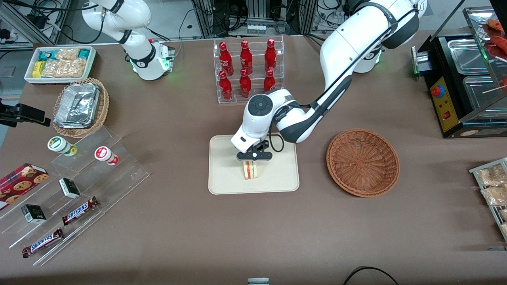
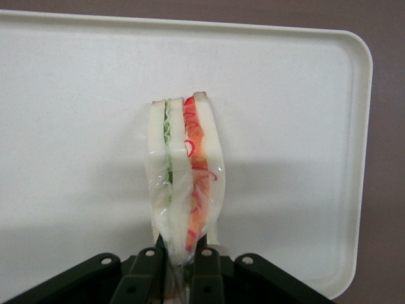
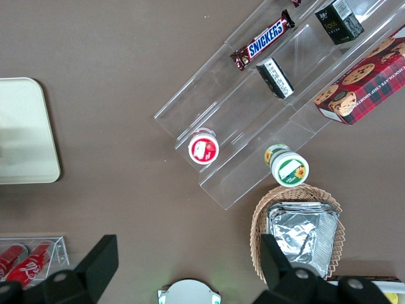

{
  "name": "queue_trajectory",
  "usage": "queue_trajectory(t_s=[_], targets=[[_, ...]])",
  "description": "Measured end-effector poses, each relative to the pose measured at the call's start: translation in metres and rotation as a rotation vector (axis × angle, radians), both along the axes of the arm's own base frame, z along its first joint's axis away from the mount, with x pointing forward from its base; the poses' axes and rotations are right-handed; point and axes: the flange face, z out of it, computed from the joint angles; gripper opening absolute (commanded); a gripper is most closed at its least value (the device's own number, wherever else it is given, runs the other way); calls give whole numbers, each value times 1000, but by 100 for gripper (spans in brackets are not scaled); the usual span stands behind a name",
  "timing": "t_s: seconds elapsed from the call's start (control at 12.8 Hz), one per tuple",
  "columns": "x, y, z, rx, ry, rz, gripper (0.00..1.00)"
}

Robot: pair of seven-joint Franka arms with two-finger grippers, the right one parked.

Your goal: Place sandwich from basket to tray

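The sandwich (image 1: 250,170), a wrapped wedge of white bread with red and green filling, stands on edge on the cream-white tray (image 1: 222,178). My left gripper (image 1: 253,156) is right above it, shut on the sandwich's upper end. In the left wrist view the black fingers (image 2: 147,272) pinch the wrapped sandwich (image 2: 186,183) over the tray (image 2: 297,114). The reddish-brown wicker basket (image 1: 363,161) lies empty beside the tray, toward the working arm's end of the table.
A clear rack of red bottles (image 1: 247,69) stands farther from the front camera than the tray. Acrylic steps with snacks (image 1: 71,190), a tan basket with foil trays (image 1: 81,107) and a white snack bin (image 1: 59,63) lie toward the parked arm's end. A black food warmer (image 1: 463,83) stands toward the working arm's end.
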Motion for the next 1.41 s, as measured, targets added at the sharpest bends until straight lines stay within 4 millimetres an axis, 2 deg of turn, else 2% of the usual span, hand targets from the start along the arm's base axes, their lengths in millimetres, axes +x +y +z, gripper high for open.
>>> queue_trajectory(t_s=[0.08, 0.16, 0.47, 0.63, 0.7, 0.94, 1.1, 1.17, 1.41], targets=[[0, 0, -1, 2, -1, -1, 63], [0, 1, -1, 4, -3, -3, 99], [1, 2, -1, 24, -2, -7, 100], [5, 4, 14, 55, -3, -4, 100], [7, 5, 31, 62, -16, 0, 100], [14, 11, 107, 49, -97, 34, 100], [22, 25, 153, 31, -143, 97, 100], [31, 41, 175, 31, -158, 144, 100], [58, 111, 237, 67, -144, 284, 100]])
